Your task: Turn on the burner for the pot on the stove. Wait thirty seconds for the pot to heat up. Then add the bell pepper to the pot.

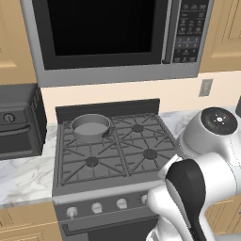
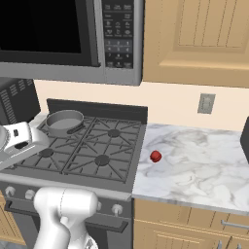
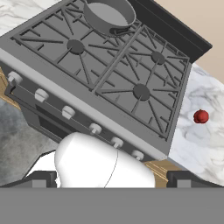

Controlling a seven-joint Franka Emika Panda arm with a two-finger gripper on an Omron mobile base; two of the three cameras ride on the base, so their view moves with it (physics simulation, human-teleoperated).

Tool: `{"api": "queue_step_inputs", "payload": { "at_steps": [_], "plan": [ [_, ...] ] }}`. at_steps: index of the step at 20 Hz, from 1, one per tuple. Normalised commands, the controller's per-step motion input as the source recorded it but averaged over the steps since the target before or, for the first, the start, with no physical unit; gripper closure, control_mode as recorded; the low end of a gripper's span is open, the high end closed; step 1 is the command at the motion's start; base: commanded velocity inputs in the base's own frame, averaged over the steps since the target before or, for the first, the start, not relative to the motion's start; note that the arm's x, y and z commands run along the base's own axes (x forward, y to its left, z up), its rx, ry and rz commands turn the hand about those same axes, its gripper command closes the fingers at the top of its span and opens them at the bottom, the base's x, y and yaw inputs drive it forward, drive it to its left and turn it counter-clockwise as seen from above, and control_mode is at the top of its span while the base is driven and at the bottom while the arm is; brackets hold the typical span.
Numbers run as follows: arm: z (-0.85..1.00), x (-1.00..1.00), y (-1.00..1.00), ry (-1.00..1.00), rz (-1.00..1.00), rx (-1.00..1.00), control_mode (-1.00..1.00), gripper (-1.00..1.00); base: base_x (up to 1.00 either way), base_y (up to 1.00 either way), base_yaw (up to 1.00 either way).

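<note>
- The gripper [image 3: 112, 178] stands with its jaws spread as wide as they go and nothing between them; in the hand view its two dark finger tips [image 3: 40, 178] rise far apart at the bottom edge.
- It hangs in the air in front of the stove [image 3: 131, 65], touching nothing, looking down and forward over the range.
- Nearest ahead of the gripper is the row of pale knobs [image 3: 68, 112] along the stove's front panel.
- Beyond the knobs lie the black grates with four burners [image 3: 141, 91].
- The pot [image 3: 109, 15] sits upright on the far burner at the back left of the stove, well apart from the gripper, its short dark handle pointing toward the centre of the cooktop; the left base view shows the pot [image 1: 90, 127] just before the raised back panel.
- The bell pepper [image 3: 201, 116] lies on the marble counter [image 2: 204, 160] off to the gripper's right, past the stove's right edge; in the right base view the bell pepper [image 2: 155, 156] is near that edge but apart from it.
- Above the stove, farther back, hangs a microwave [image 1: 113, 33].
- A dark toaster oven [image 1: 19, 122] stands on the counter to the far left.
</note>
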Motion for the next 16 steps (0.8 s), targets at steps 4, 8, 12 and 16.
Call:
{"api": "queue_step_inputs", "payload": {
  "at_steps": [4,8,12,16],
  "plan": [
    [0.00,0.00,0.00,0.00,0.00,0.00,-1.00,-1.00,0.00,0.00,0.00],
    [0.00,0.00,0.00,0.00,0.00,0.00,-1.00,-1.00,0.00,0.00,0.00],
    [0.00,0.00,0.00,0.00,0.00,0.00,-1.00,-1.00,0.00,0.00,0.00],
    [0.00,0.00,0.00,0.00,0.00,0.00,-1.00,-1.00,0.00,0.00,0.00]
  ]
}}
